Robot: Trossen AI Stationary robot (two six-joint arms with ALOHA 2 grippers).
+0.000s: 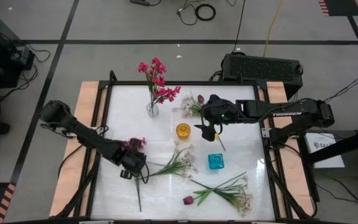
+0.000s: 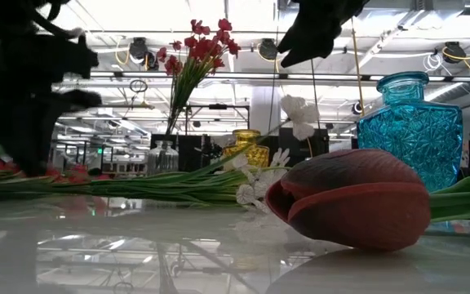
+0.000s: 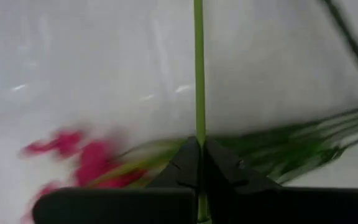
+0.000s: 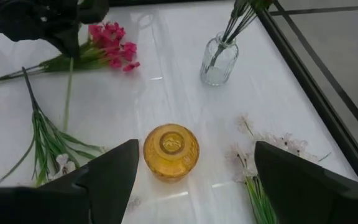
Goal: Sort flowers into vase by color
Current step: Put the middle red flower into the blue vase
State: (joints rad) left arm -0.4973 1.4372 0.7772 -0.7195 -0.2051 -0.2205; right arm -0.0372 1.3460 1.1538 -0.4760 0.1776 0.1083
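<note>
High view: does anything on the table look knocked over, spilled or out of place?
Nothing stands out. The clear vase, yellow vase and blue vase all stand upright. Loose white sprigs and a maroon tulip lie flat, simply unsorted. The left gripper holds a thin green stem.

1. We see open table (image 1: 123, 118) between the clear vase (image 1: 152, 109) and the left gripper (image 1: 132, 163).
2. White sprigs (image 1: 178, 163) and a maroon tulip (image 1: 189, 200) clutter the near middle.
3. The yellow vase (image 1: 183, 130) and blue vase (image 1: 215, 162) stand below the right gripper (image 1: 207, 130).
</note>
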